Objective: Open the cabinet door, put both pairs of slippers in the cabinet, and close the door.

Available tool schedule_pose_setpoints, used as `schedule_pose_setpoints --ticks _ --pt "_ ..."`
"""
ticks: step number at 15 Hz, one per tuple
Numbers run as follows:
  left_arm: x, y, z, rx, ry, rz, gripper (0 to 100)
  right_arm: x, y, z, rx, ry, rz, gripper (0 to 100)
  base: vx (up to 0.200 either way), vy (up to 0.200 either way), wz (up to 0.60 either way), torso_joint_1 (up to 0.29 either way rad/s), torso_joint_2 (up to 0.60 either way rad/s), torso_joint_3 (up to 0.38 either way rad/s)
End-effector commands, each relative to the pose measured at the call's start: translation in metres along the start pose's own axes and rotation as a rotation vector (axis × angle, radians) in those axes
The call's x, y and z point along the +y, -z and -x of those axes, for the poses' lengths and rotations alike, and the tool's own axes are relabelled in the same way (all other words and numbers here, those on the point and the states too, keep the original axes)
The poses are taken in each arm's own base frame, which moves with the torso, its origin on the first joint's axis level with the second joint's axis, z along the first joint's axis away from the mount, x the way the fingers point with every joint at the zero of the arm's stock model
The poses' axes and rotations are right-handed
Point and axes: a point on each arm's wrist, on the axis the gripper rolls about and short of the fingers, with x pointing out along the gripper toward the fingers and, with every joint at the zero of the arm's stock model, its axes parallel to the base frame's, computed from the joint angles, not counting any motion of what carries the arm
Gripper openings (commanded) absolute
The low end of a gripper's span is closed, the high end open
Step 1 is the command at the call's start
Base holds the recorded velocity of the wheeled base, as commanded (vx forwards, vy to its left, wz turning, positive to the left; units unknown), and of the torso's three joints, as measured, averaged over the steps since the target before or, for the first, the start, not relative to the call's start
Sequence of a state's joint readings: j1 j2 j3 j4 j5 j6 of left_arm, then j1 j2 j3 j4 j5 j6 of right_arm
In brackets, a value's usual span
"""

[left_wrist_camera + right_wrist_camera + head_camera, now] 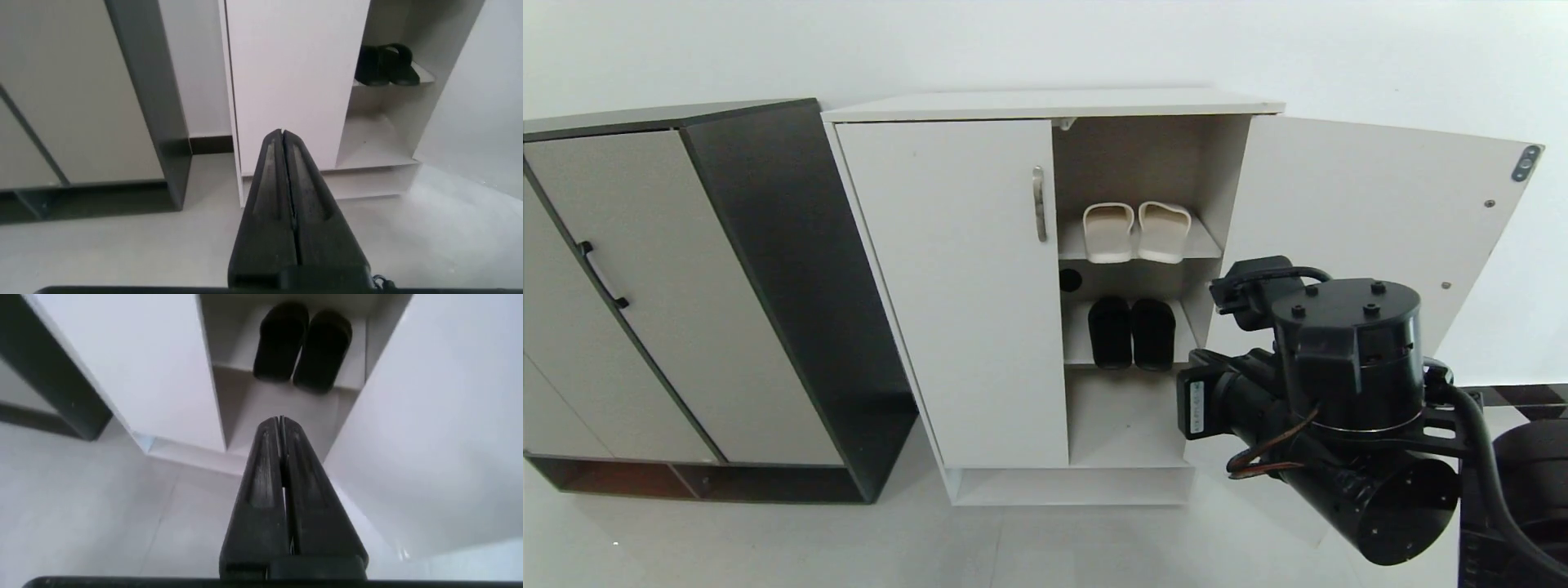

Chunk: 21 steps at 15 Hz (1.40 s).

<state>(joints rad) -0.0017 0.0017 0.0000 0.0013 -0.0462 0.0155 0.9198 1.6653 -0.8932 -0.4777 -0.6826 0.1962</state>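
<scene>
The white cabinet [1045, 104] has its right door [1372, 229] swung wide open and its left door [956, 286] closed. A white pair of slippers [1137, 231] sits on the upper shelf, and a black pair of slippers [1132, 332] on the shelf below. My right gripper [280, 423] is shut and empty, hanging low in front of the open side, below the black slippers [304, 343] and beside the open door [441, 416]. My left gripper [282, 135] is shut and empty, held back from the closed door, with the black slippers [388, 65] off to one side.
A dark cabinet [686, 286] with grey doors stands close to the white one on its left. The bottom compartment [1123, 416] of the white cabinet holds nothing. My right arm [1339, 392] stands in front of the open door's lower part. Pale floor lies in front.
</scene>
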Motion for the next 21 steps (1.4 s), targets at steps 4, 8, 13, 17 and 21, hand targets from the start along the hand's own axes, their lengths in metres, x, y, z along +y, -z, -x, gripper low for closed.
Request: schedule_pose_setpoints --ticks 4,8,13,17,21 --pt "0.0000 0.0000 0.0000 0.000 0.000 -0.001 0 0.0007 0.0051 -0.0025 0.014 0.004 0.011 0 0.000 0.000 0.00 0.000 0.00 0.000" --pt "0.0000 0.0000 0.0000 0.000 0.000 -0.001 0 -0.0012 0.0073 -0.0035 0.022 0.002 0.015 0 0.000 0.000 0.00 0.000 0.00 0.000" --pt "0.0000 0.0000 0.0000 0.000 0.000 -0.001 0 -0.0015 0.0072 -0.0037 0.017 0.001 0.010 0 0.000 0.000 0.00 0.000 0.00 0.000" --pt "0.0000 0.0000 0.0000 0.000 0.000 -0.001 0 -0.0006 0.0109 -0.0071 0.028 0.006 0.017 0 0.000 0.000 0.00 0.000 0.00 0.000" --pt "0.0000 0.0000 0.0000 0.000 0.000 -0.001 0 -0.0005 0.0113 -0.0075 0.029 0.006 0.018 0 0.000 0.000 0.00 0.001 -0.10 -0.100"
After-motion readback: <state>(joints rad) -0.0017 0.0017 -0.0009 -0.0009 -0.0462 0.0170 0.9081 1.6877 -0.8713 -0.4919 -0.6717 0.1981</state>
